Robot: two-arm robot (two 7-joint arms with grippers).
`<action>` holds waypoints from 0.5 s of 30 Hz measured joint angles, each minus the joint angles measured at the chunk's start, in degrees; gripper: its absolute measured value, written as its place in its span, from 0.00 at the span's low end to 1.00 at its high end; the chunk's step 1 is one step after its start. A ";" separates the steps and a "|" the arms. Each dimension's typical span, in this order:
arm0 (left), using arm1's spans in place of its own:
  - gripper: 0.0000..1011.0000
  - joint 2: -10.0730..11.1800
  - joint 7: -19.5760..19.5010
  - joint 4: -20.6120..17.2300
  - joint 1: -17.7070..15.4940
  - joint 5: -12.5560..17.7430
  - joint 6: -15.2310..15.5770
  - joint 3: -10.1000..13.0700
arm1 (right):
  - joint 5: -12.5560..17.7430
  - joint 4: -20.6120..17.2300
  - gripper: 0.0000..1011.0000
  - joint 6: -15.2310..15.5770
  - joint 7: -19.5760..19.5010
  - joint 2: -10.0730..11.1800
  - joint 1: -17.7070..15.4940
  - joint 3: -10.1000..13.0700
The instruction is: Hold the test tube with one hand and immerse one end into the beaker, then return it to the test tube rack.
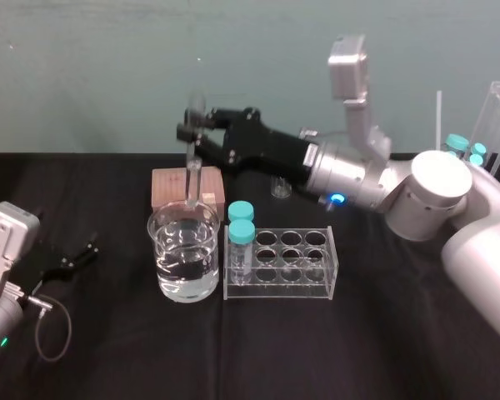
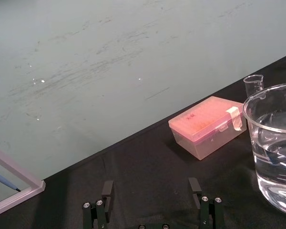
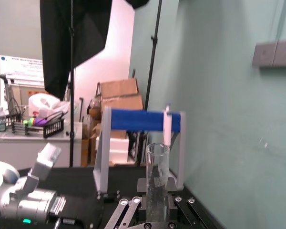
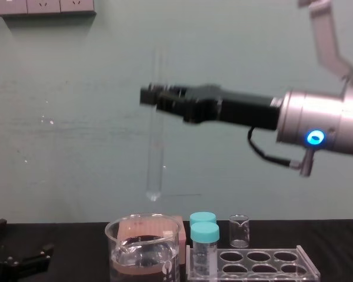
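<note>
The test tube (image 4: 155, 147) hangs upright with my right gripper (image 4: 156, 97) shut on its upper part. Its rounded lower end is a short way above the rim of the beaker (image 4: 144, 249), which holds clear liquid. In the head view the test tube (image 1: 192, 171) stands over the beaker (image 1: 183, 250), held by the right gripper (image 1: 194, 133). The right wrist view shows the test tube (image 3: 157, 176) side-on between the fingers (image 3: 126, 212). The test tube rack (image 1: 317, 271) stands just right of the beaker. My left gripper (image 1: 71, 258) rests open on the table at the left, seen also as the left gripper (image 2: 151, 191).
Two teal-capped vials (image 1: 241, 233) stand in the rack's left end. A pink box (image 1: 171, 187) sits behind the beaker and a tiny beaker (image 1: 281, 187) behind the rack. More capped tubes and a clear stand (image 1: 483, 133) are at the far right.
</note>
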 joint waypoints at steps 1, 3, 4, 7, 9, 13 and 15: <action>0.99 0.00 0.00 0.00 0.00 0.00 0.00 0.00 | 0.13 -0.86 0.24 -0.08 -0.21 0.38 -0.19 0.24; 0.99 0.00 0.00 0.00 0.00 0.00 0.00 0.00 | 0.41 -3.20 0.24 -0.36 -0.96 1.53 -0.87 0.96; 0.99 0.00 0.00 0.00 0.00 0.00 0.00 0.00 | 0.51 -4.08 0.24 -0.44 -1.30 2.00 -1.20 1.27; 0.99 0.00 0.00 0.00 0.00 0.00 0.00 0.00 | 0.72 -6.96 0.24 -0.53 -3.07 3.82 -2.52 2.52; 0.99 0.00 0.00 0.00 0.00 0.00 0.00 0.00 | 0.73 -8.84 0.24 -0.52 -4.66 5.21 -3.75 3.60; 0.99 0.00 0.00 0.00 0.00 0.00 0.00 0.00 | 0.52 -11.53 0.24 0.14 -7.98 7.69 -6.27 5.47; 0.99 0.00 0.00 0.00 0.00 0.00 0.00 0.00 | 0.23 -12.88 0.24 0.95 -10.01 9.07 -7.95 6.60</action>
